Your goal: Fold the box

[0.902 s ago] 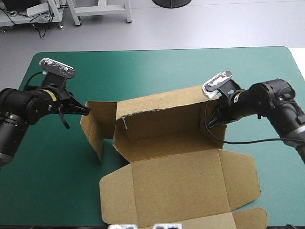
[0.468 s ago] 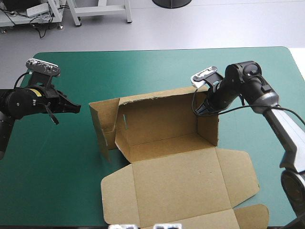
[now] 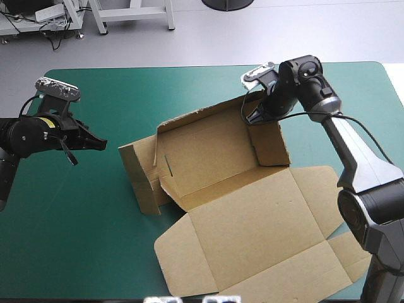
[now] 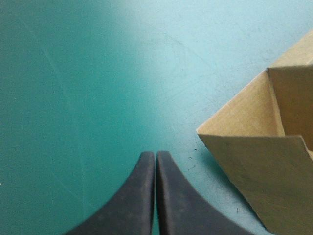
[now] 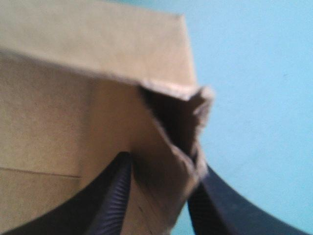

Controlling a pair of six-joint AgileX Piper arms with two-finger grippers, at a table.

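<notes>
The brown box (image 3: 214, 158) stands at mid-table with its back and side walls raised and its lid (image 3: 252, 233) lying flat toward the near edge. My right gripper (image 3: 251, 117) is at the box's far right corner, partly open around the top of the wall there. In the right wrist view a torn board corner (image 5: 166, 147) sits between the black fingers (image 5: 117, 191). My left gripper (image 3: 101, 144) hovers shut, a short way left of the box's left wall (image 3: 142, 173). In the left wrist view that wall's corner (image 4: 259, 156) lies ahead of and beside the shut gripper (image 4: 155, 155).
The teal-green cover (image 3: 82, 221) lies bare to the left of and in front of the box's left side. The lid's side flap (image 3: 353, 252) reaches close to the table's near right corner. More bare cover (image 3: 158, 88) stretches behind the box to the far edge.
The right gripper has moved toward the far edge with the wall corner, turning the whole box and swinging the lid to the right. The left gripper drew back from the box earlier and now holds still.
</notes>
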